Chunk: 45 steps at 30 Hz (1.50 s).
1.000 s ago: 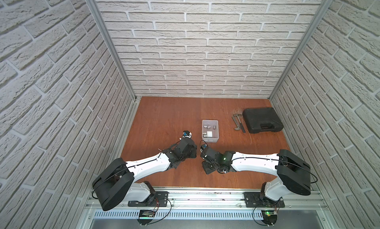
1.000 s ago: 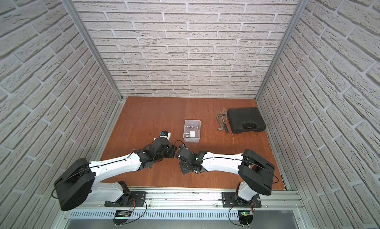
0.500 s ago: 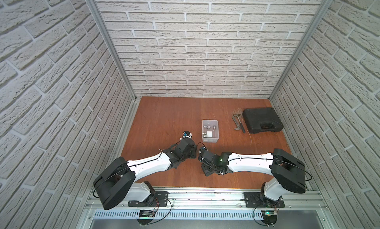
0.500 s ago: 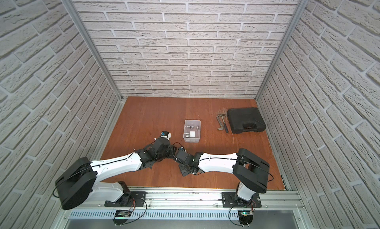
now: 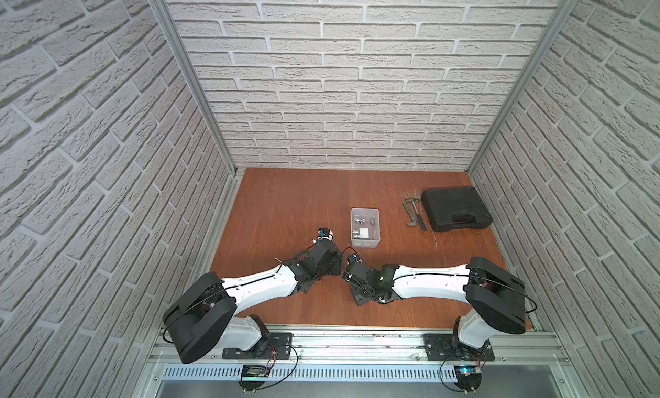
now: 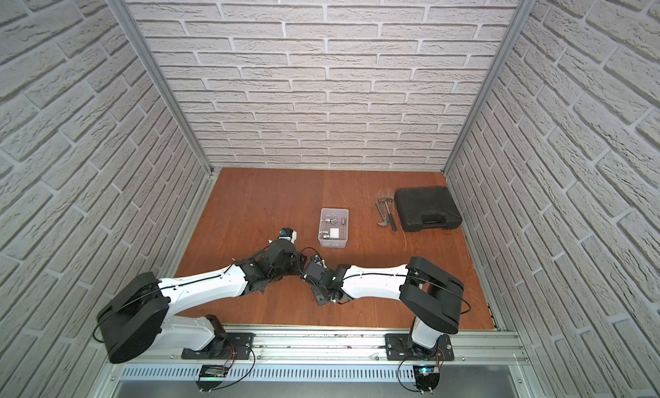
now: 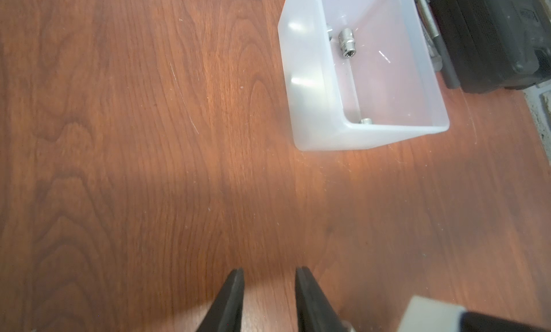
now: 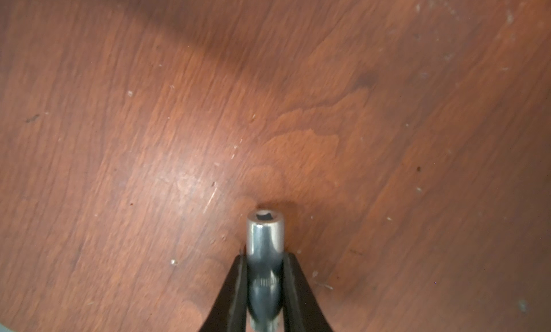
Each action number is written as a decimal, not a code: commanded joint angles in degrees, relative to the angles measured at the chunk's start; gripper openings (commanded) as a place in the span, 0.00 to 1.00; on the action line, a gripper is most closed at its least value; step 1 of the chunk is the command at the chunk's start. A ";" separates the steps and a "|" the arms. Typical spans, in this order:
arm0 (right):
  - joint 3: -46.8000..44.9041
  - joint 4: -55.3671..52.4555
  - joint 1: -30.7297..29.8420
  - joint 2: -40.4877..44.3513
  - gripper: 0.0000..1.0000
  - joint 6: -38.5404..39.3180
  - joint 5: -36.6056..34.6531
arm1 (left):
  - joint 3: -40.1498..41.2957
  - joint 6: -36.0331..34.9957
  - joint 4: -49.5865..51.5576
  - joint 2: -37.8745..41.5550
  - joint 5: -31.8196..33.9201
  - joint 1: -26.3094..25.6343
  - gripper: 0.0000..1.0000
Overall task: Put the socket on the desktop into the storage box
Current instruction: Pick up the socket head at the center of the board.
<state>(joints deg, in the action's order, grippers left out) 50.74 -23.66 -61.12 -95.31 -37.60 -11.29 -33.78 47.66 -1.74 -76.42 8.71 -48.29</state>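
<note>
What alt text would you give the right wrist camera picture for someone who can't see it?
The right gripper is shut on a shiny metal socket, clamped between its black jaws with the hollow end tipped up into the camera's view. Behind it the reddish-brown wood-grain desktop fills the frame, scuffed and speckled, with nothing else in sight.

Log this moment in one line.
right gripper: shut on socket | left gripper: open, empty | storage box: other sockets inside
</note>
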 commanded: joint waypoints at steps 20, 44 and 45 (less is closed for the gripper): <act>-9.44 4.37 10.31 14.17 0.02 -4.58 2.11 | -1.10 -0.04 -1.60 -0.91 -0.44 0.48 0.36; -15.02 18.11 11.55 23.59 0.02 -0.29 12.36 | 4.20 2.19 -16.85 3.06 -13.50 4.18 0.36; -15.54 19.33 11.79 24.53 0.02 -0.19 13.25 | 4.58 2.67 -18.30 3.56 -15.15 4.55 0.35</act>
<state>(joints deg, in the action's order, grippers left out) 36.56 -13.72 -49.71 -73.58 -39.62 -3.33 -31.14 48.69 -10.55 -74.83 0.84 -45.04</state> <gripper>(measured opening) 0.230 0.356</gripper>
